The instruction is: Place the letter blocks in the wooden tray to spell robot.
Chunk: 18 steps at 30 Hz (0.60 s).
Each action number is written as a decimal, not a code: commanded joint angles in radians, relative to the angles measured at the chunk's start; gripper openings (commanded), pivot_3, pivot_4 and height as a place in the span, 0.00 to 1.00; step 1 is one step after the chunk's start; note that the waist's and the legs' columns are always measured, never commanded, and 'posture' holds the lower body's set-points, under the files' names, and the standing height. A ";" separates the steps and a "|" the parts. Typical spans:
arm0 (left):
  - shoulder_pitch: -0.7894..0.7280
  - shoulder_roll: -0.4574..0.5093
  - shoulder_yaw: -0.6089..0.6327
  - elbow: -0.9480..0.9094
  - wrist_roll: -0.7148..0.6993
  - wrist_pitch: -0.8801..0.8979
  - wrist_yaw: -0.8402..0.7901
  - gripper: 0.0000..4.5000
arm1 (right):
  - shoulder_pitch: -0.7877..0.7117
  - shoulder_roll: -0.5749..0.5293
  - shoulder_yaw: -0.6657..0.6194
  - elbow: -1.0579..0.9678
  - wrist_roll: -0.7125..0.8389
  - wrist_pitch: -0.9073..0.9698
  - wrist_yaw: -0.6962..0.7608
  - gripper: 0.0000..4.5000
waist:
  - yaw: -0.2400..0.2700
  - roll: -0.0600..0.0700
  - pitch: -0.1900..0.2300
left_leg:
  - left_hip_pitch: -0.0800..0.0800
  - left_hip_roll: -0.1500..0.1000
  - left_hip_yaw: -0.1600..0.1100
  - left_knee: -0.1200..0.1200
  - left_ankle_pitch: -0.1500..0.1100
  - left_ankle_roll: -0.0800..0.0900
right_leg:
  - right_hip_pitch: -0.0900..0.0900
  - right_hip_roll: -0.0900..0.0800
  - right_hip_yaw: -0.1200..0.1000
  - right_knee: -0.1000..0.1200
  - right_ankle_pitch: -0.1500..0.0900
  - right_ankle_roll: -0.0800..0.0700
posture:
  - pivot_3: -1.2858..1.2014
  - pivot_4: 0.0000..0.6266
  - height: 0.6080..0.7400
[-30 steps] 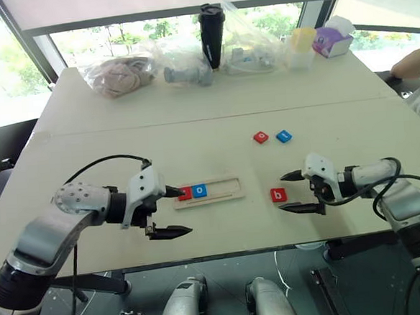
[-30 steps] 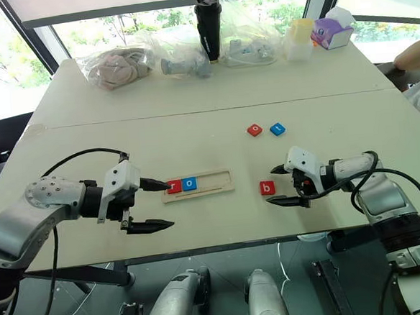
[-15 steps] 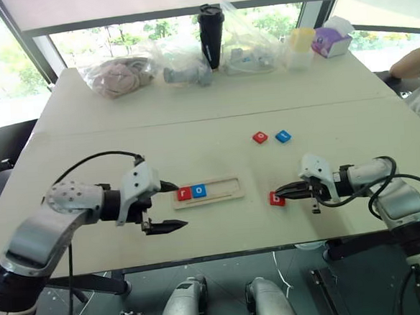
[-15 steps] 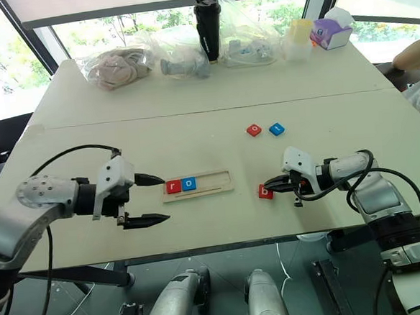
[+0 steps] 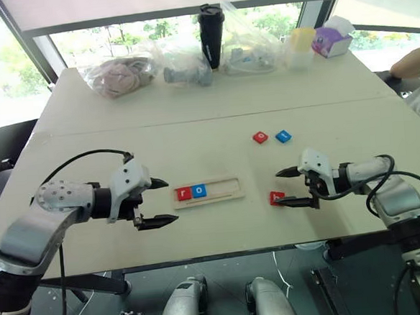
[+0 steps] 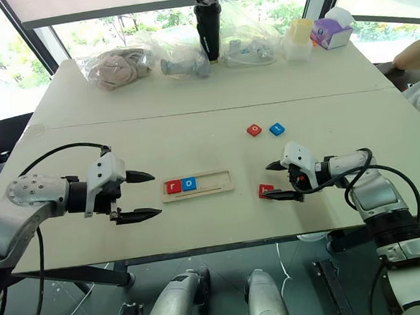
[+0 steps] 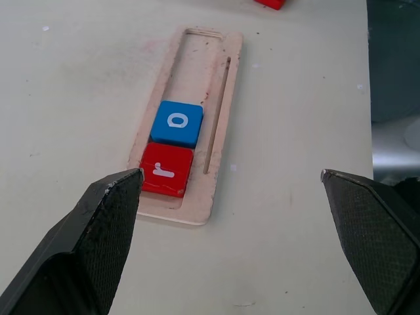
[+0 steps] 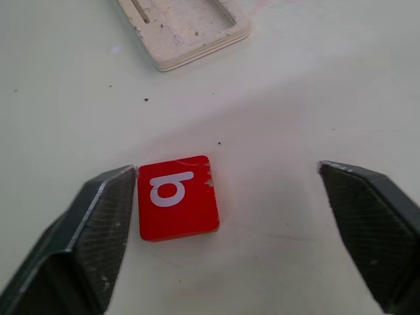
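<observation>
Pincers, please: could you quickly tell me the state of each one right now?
Left pincer: open, holding nothing, beside the tray.
Right pincer: open, holding nothing, the red b block lying between its fingers.

Wooden tray point(image 5: 207, 191) near your side of the worktop point(image 5: 214, 107), r block point(image 5: 183, 194) and o block point(image 5: 199, 191) at its left end, b block point(image 5: 275, 197) off to its right, two more blocks point(image 5: 272, 136) further back, bags point(image 5: 182, 62) along the far edge

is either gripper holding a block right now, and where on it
Nothing is held. The right gripper is open around the red b block, which lies flat on the table; the left gripper is open too.
</observation>
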 commanded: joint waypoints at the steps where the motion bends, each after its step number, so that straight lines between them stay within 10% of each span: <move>1: -0.007 0.002 0.026 -0.010 0.002 -0.017 0.000 1.00 | 0.023 -0.035 -0.020 -0.069 0.031 0.028 0.039 0.99 | 0.000 0.000 0.000 | 0.000 0.000 0.000 0.000 0.000 0.000 | 0.000 0.000 0.000 0.000 0.000 0.000 | 0.52 0.24 1.00; 12: -0.006 0.003 0.024 -0.004 0.012 -0.019 0.005 1.00 | 0.055 0.000 0.013 -0.034 -0.038 -0.041 -0.005 0.99 | -0.001 0.000 0.000 | 0.000 0.000 0.000 0.000 0.000 0.000 | 0.000 0.000 0.000 0.000 0.000 0.000 | 0.52 0.24 1.00; 18: -0.002 0.003 0.027 -0.005 0.018 -0.020 0.008 1.00 | 0.047 0.005 0.011 -0.016 -0.032 -0.047 0.003 0.33 | 0.000 0.000 0.000 | 0.001 0.000 0.000 0.000 0.000 0.000 | 0.000 0.000 0.000 0.000 0.000 0.000 | 0.52 0.24 1.00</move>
